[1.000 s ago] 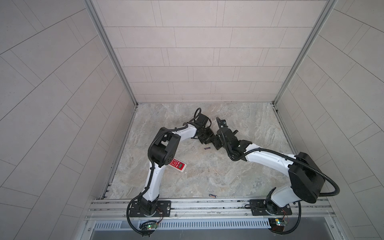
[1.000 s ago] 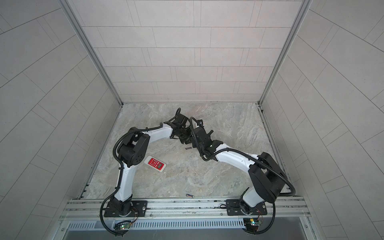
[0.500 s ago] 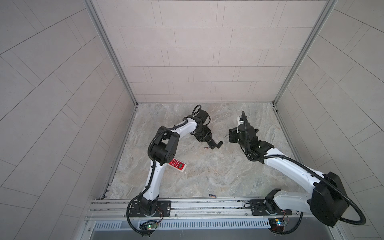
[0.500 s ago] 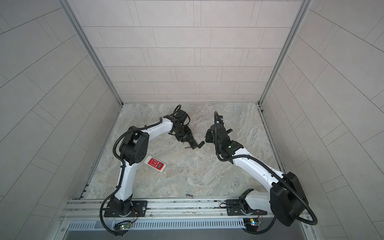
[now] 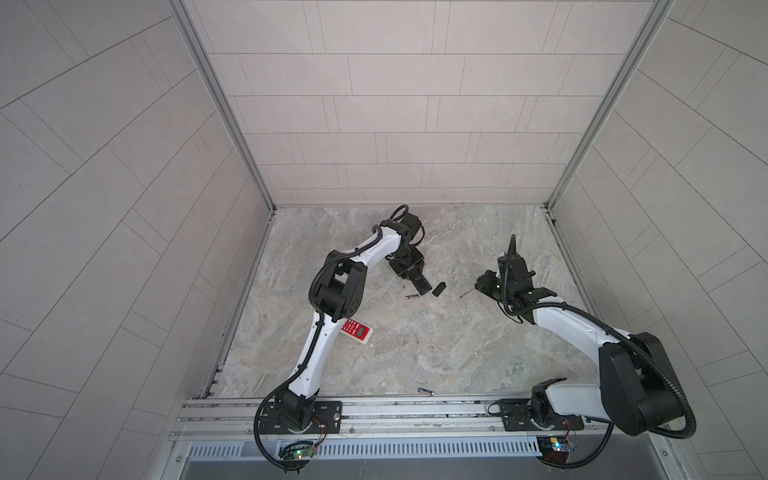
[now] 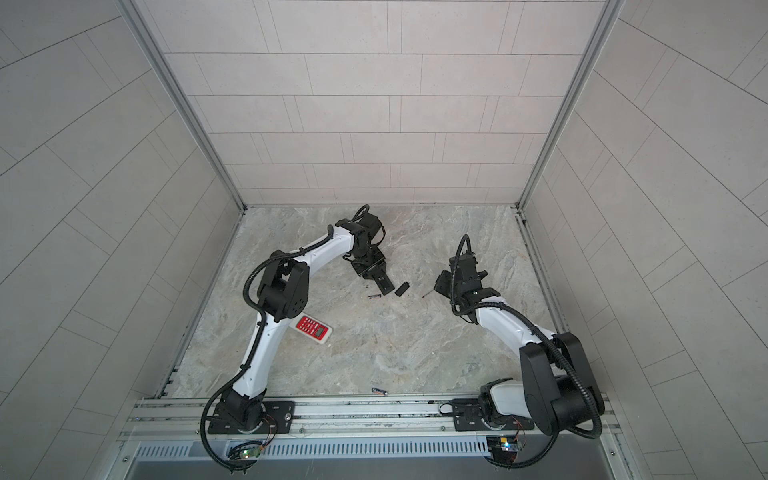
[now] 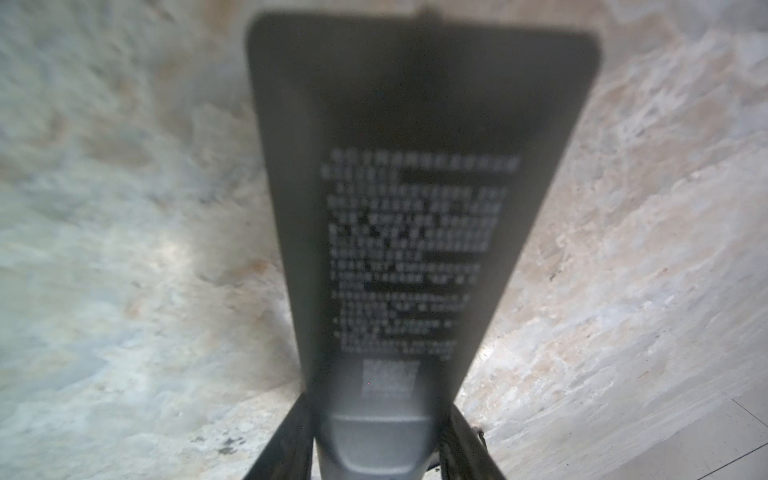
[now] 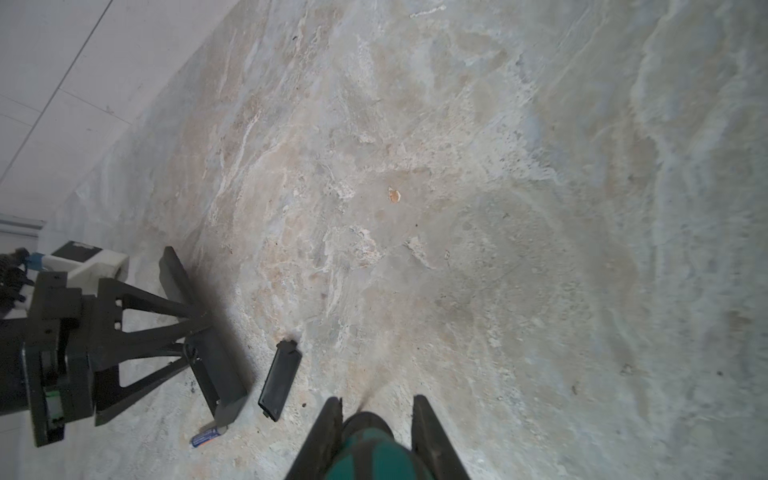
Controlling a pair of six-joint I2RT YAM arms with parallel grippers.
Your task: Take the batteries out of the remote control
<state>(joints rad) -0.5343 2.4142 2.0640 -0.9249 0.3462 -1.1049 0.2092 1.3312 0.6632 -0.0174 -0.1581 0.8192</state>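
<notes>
Black plastic, long and flat: that is the black remote (image 5: 422, 286) in the left gripper (image 5: 412, 275). Its two fingers (image 7: 289, 440) squeeze the sides of one end. The remote's long way points away from the back wall and toward the right arm, low over the table (image 5: 415, 340). The side with small white writing faces the left wrist camera. I cannot tell if any battery is inside its battery box.

A little black cover (image 5: 439, 289) lies flat just beside the remote's free end, not on it. The first battery (image 5: 412, 296) lies on its side on the table close to that same end. Its long way runs nearly left to right in both top views. The second battery (image 6: 379, 390) lies well apart, right by the front rail (image 6: 374, 409), also on its side and nearly left to right.

The right gripper (image 8: 376, 409) is closed tight on the green handle of a screwdriver (image 8: 372, 453). Its thin tip points toward the cover without touching it. A red remote (image 5: 356, 331) lies buttons up by the left arm.
</notes>
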